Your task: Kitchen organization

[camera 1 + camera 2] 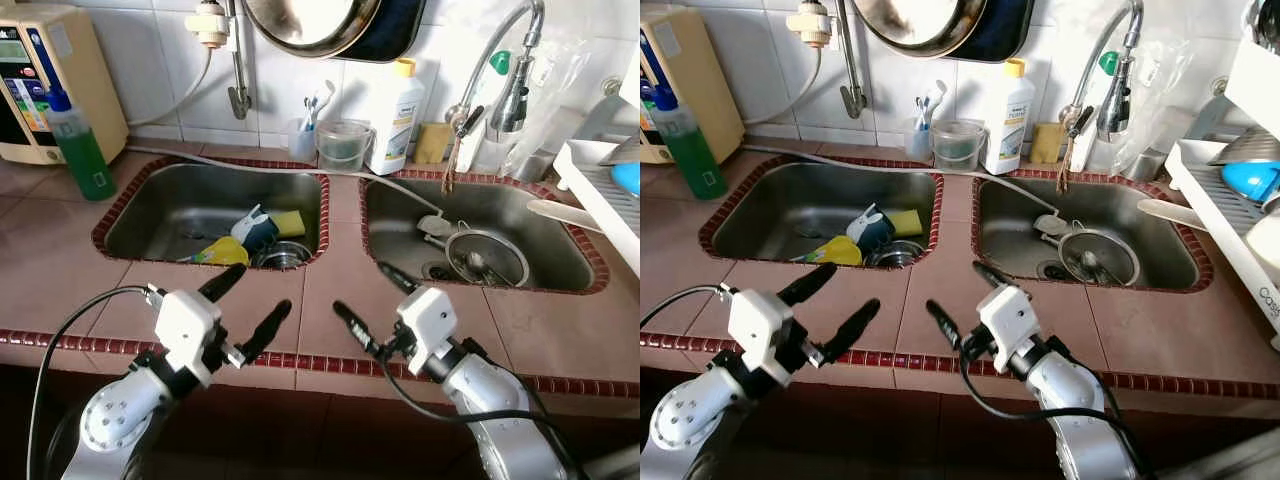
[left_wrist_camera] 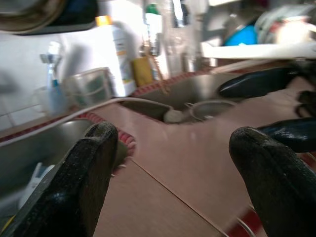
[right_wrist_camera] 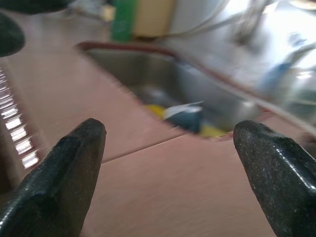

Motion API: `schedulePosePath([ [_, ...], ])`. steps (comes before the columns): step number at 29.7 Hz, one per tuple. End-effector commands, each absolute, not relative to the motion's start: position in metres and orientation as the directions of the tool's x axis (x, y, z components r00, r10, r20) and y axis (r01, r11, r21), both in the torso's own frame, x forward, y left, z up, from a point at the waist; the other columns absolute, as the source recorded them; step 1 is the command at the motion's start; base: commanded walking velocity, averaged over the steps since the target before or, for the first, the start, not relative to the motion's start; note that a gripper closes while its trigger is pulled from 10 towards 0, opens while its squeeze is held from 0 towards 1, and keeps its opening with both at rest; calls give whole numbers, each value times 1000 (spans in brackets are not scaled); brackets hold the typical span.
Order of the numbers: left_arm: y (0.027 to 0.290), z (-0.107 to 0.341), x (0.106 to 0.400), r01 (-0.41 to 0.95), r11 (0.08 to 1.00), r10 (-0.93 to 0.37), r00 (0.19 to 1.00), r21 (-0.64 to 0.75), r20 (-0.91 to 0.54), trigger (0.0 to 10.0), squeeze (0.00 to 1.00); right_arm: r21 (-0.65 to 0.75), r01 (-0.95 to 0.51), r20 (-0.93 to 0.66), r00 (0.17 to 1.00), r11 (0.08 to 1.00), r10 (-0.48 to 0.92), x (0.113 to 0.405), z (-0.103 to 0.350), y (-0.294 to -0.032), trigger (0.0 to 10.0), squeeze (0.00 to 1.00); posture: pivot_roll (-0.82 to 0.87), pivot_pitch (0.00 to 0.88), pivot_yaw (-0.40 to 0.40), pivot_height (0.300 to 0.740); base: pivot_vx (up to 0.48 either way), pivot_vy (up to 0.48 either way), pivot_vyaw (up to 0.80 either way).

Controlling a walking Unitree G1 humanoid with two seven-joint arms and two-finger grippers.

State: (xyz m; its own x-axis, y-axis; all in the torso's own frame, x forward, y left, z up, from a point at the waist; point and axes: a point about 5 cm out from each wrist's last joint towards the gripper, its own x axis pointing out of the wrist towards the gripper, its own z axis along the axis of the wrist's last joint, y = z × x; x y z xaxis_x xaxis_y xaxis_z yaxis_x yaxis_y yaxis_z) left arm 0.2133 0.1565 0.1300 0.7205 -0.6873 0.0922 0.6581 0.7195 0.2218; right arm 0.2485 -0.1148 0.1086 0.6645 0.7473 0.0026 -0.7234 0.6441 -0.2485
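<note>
Both grippers spread over counter, holding nothing

Currently the left gripper [image 1: 247, 300] hovers above the tiled counter [image 1: 330, 280], fingers wide apart, just short of the left sink [image 1: 150, 215]. Yellow sponge [image 1: 290, 222] and dark cup [image 1: 255, 232] lie inside that sink, beyond its fingertips. Right gripper [image 1: 366, 300], also spread with nothing between its fingers, hangs beside the sink's near right corner.

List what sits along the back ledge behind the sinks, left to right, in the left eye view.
Green bottle → toothbrush cup → clear measuring jug → white bottle with yellow cap → yellow sponge → faucet.
</note>
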Motion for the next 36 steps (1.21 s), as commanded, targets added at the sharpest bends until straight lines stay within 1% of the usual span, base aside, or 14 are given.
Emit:
schedulePosePath([
  [1, 154, 133, 210, 680, 684, -721, 685, 263, 102, 10000, 0, -234, -763, -16, 623, 603, 782, 245, 108, -113, 10000, 0, -98, 18, -37, 740, 0, 0, 0],
  [30, 154, 133, 210, 680, 684, -721, 685, 263, 102, 10000, 0, -234, -763, -16, 623, 603, 782, 245, 108, -113, 10000, 0, -98, 18, -37, 740, 0, 0, 0],
  [31, 156, 131, 208, 696, 667, -737, 669, 267, 97, 10000, 0, -227, -788, -31, 593, 572, 805, 243, 107, -115, 10000, 0, -98, 21, -40, 740, 0, 0, 0],
  [32, 161, 129, 219, 688, 678, -728, 678, 260, 104, 10000, 0, -211, -785, -29, 600, 582, 799, 258, 108, -118, 10000, 0, -84, 5, -54, 740, 0, 0, 0],
  [33, 168, 128, 235, 665, 706, -702, 702, 244, 121, 10000, 0, -176, -760, -8, 636, 625, 772, 280, 112, -124, 10000, 0, -84, 0, -50, 740, 0, 0, 0],
  [36, 167, 132, 245, 638, 735, -674, 724, 230, 147, 10000, 0, -155, -714, 23, 689, 683, 725, 288, 115, -128, 10000, 0, -89, 0, -42, 740, 0, 0, 0],
])
